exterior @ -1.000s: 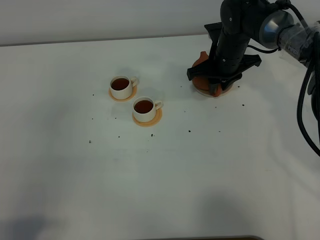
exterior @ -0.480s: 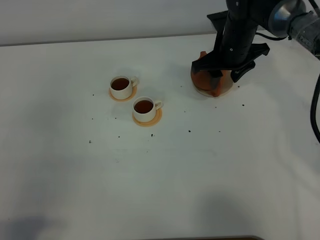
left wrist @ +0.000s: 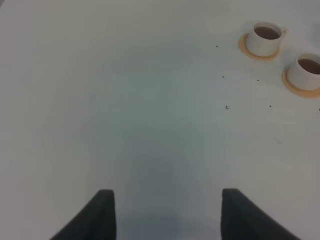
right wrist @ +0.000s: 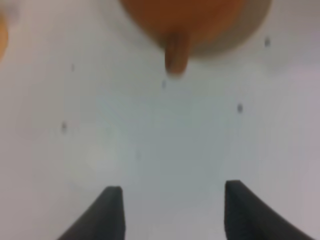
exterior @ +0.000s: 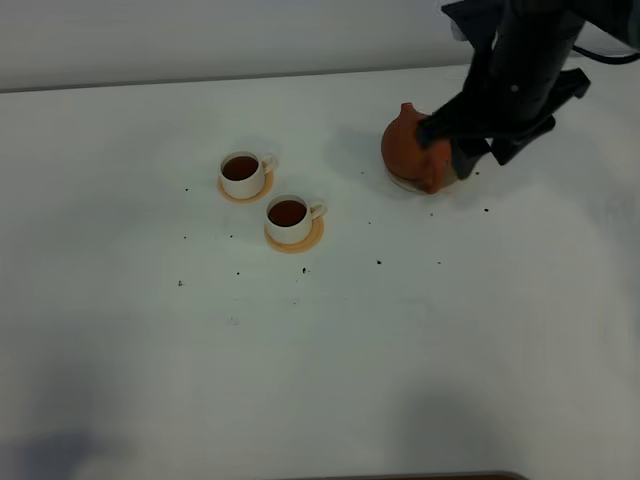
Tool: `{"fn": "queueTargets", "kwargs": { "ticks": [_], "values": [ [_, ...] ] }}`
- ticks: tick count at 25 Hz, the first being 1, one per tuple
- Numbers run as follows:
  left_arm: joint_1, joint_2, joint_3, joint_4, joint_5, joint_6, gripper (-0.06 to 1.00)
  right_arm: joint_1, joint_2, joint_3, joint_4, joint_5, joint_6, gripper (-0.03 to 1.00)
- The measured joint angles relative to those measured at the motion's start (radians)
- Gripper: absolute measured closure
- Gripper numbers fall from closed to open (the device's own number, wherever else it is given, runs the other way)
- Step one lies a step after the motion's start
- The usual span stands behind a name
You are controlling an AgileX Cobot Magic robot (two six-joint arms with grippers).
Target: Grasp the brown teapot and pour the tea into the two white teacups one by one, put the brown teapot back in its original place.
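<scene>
The brown teapot (exterior: 410,150) stands upright on its pale saucer, the original place (exterior: 402,184), at the table's back right. My right gripper (exterior: 478,152) hangs open just to its right, apart from it. The right wrist view shows the teapot (right wrist: 185,15) with its handle (right wrist: 176,55) ahead of the open right gripper (right wrist: 172,210), nothing between the fingers. The two white teacups (exterior: 241,173) (exterior: 289,219) sit on orange coasters left of centre, each holding dark tea (exterior: 240,166). My left gripper (left wrist: 167,215) is open over bare table, far from the teacups (left wrist: 265,39) (left wrist: 310,71).
Small dark specks (exterior: 379,262) are scattered on the white table (exterior: 320,360). The right arm (exterior: 520,70) rises over the back right corner, and the table's back edge meets a pale wall (exterior: 200,40). The left arm is outside the high view.
My right gripper has opened off the teapot's handle, risen and drawn back to the right. The teapot stays on its saucer and now shows more fully. The cups have not moved.
</scene>
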Motion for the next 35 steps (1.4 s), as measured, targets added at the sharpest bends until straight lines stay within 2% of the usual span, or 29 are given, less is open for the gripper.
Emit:
{"fn": "queueTargets", "kwargs": {
  "ticks": [8, 14, 18, 25, 29, 32, 35],
  "values": [
    [0.0, 0.0, 0.0, 0.0, 0.0, 0.0, 0.47, 0.001, -0.321, 0.477, 0.114, 0.005, -0.097, 0.62],
    [0.0, 0.0, 0.0, 0.0, 0.0, 0.0, 0.47, 0.001, -0.581, 0.796, 0.123, -0.033, -0.089, 0.63],
    [0.0, 0.0, 0.0, 0.0, 0.0, 0.0, 0.47, 0.001, -0.743, 0.955, 0.123, -0.062, -0.094, 0.63],
    [0.0, 0.0, 0.0, 0.0, 0.0, 0.0, 0.47, 0.001, -0.988, 1.145, 0.12, -0.141, -0.119, 0.63],
    [0.0, 0.0, 0.0, 0.0, 0.0, 0.0, 0.47, 0.001, -1.089, 1.194, 0.12, -0.182, -0.123, 0.64],
    [0.0, 0.0, 0.0, 0.0, 0.0, 0.0, 0.47, 0.001, -1.144, 1.194, 0.12, -0.172, -0.123, 0.64],
    [0.0, 0.0, 0.0, 0.0, 0.0, 0.0, 0.47, 0.001, -1.191, 1.194, 0.118, -0.116, -0.112, 0.64]
  ]
}}
